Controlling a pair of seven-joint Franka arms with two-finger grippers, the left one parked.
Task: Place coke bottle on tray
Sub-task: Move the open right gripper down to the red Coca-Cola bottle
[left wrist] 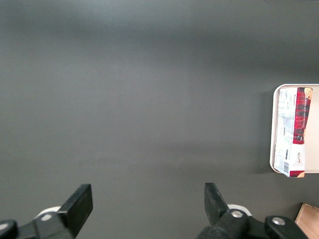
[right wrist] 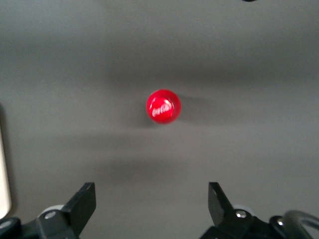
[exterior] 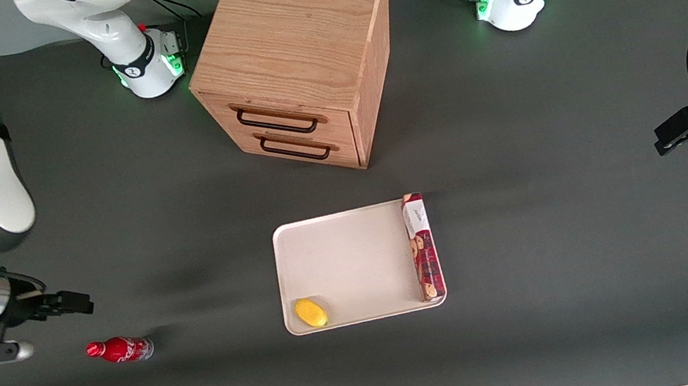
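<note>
The coke bottle [exterior: 120,349] is small and red with a silvery base. It stands upright on the dark table toward the working arm's end, apart from the tray. In the right wrist view I see its red cap [right wrist: 163,106] from above. My right gripper [exterior: 77,303] hovers above the table, a little farther from the front camera than the bottle. It is open and empty [right wrist: 151,199], and the bottle is ahead of the fingers, not between them. The cream-white tray [exterior: 355,260] lies mid-table, and its rim shows in the right wrist view [right wrist: 4,174].
On the tray lie a yellow lemon [exterior: 311,313] in its near corner and a long red biscuit box [exterior: 422,246] along the edge toward the parked arm. A wooden drawer cabinet [exterior: 295,56] stands farther from the front camera than the tray.
</note>
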